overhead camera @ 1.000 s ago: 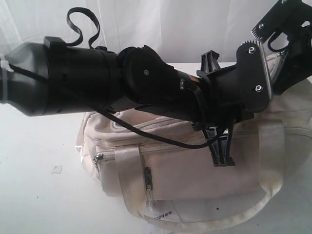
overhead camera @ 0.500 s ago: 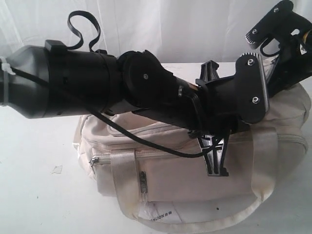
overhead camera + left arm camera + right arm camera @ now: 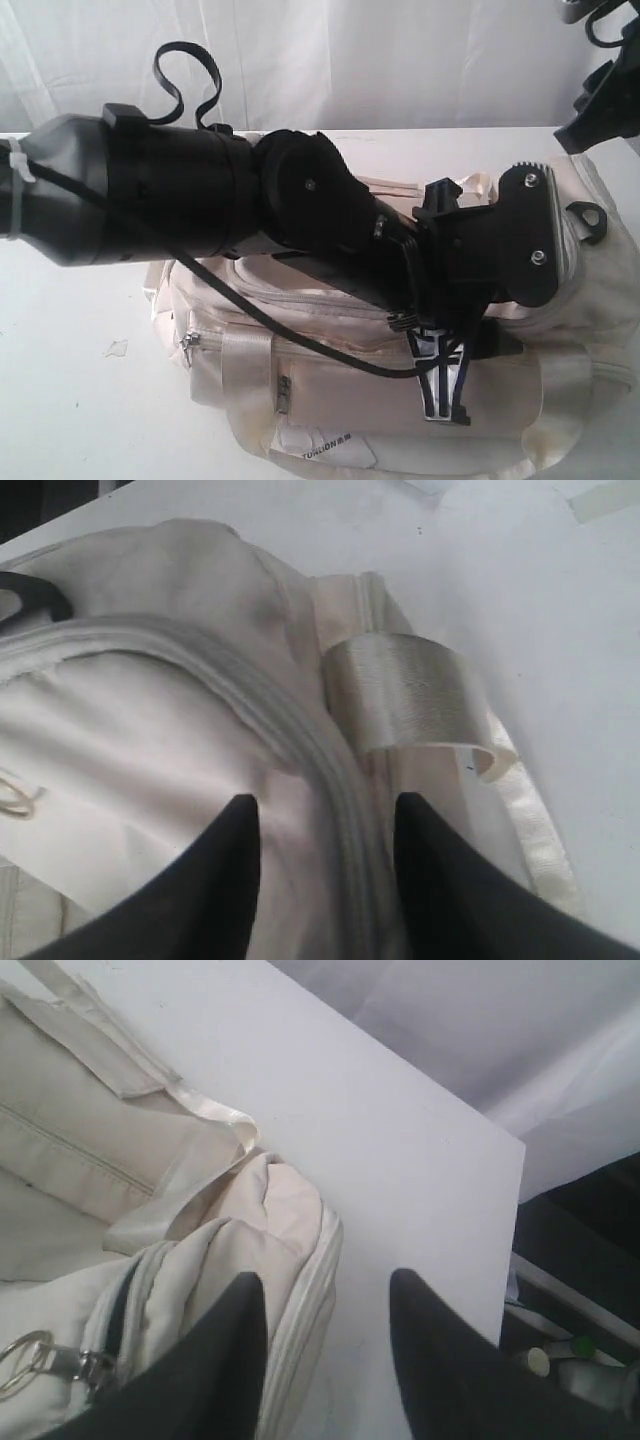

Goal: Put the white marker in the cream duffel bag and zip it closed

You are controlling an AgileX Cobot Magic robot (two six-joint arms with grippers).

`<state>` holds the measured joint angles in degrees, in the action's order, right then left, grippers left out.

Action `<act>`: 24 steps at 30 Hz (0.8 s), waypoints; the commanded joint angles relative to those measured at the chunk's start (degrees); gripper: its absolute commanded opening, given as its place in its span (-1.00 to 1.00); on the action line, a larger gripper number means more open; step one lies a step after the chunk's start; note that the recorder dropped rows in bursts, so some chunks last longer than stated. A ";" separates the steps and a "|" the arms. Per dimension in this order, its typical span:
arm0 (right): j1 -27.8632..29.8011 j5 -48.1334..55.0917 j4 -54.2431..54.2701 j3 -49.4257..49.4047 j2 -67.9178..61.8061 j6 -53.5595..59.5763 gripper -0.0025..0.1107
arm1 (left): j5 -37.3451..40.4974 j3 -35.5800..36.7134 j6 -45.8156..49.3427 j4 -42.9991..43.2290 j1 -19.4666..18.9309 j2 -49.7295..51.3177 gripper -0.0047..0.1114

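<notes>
The cream duffel bag point(image 3: 350, 400) lies on the white table, its front pocket facing the exterior view. My left gripper point(image 3: 447, 398) slants out over the bag's right half. In the left wrist view the left gripper point(image 3: 325, 805) is open, its jaws straddling the bag's grey zip seam point(image 3: 335, 765) beside a shiny strap loop point(image 3: 400, 685). My right gripper point(image 3: 325, 1278) is open too, above the rounded end of the bag point(image 3: 285, 1210) and bare table. A metal ring pull point(image 3: 20, 1368) shows near it. The white marker is out of view.
The left arm point(image 3: 200, 190) crosses most of the exterior view and hides the bag's top. The right arm point(image 3: 608, 105) hangs at the upper right. The table edge point(image 3: 510, 1250) runs close behind the bag's end, with dark floor and clutter point(image 3: 565, 1360) beyond. A small scrap point(image 3: 116, 348) lies left.
Both grippers have opened. The right arm rose up and to the right, off the bag's end, which dropped back flat. The left gripper sank a little lower over the bag.
</notes>
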<state>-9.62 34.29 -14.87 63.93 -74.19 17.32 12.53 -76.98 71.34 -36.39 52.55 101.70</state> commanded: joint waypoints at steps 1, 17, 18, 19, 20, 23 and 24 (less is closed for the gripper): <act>0.47 1.89 2.31 -0.15 4.39 0.33 -0.27 | -3.38 0.33 -1.60 -0.62 0.09 -2.21 -0.09; 0.47 -8.12 23.38 -13.97 24.19 0.44 -0.40 | 7.89 1.75 -29.33 3.07 -21.68 -19.12 0.03; 0.47 -9.53 24.56 -15.92 26.14 0.44 -0.45 | 8.63 2.89 -29.81 3.08 -23.53 -20.32 0.02; 0.47 -11.58 26.71 -19.60 29.05 0.32 -0.53 | 9.07 5.66 -29.80 3.08 -26.55 -22.71 -0.05; 0.47 -12.69 28.38 -21.65 30.91 0.32 -0.57 | 9.07 7.44 -29.80 3.08 -28.02 -23.91 -0.11; 0.47 -15.24 32.29 -27.01 36.47 0.32 -0.67 | 8.09 12.43 -30.39 3.08 -31.08 -28.47 -0.30; 0.47 -15.51 33.04 -28.75 38.19 0.32 -0.71 | 7.23 14.11 -31.06 3.08 -31.95 -29.97 -0.34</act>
<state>-9.62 21.34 15.30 39.38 -40.35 17.32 19.79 -66.83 41.93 -32.93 22.76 75.78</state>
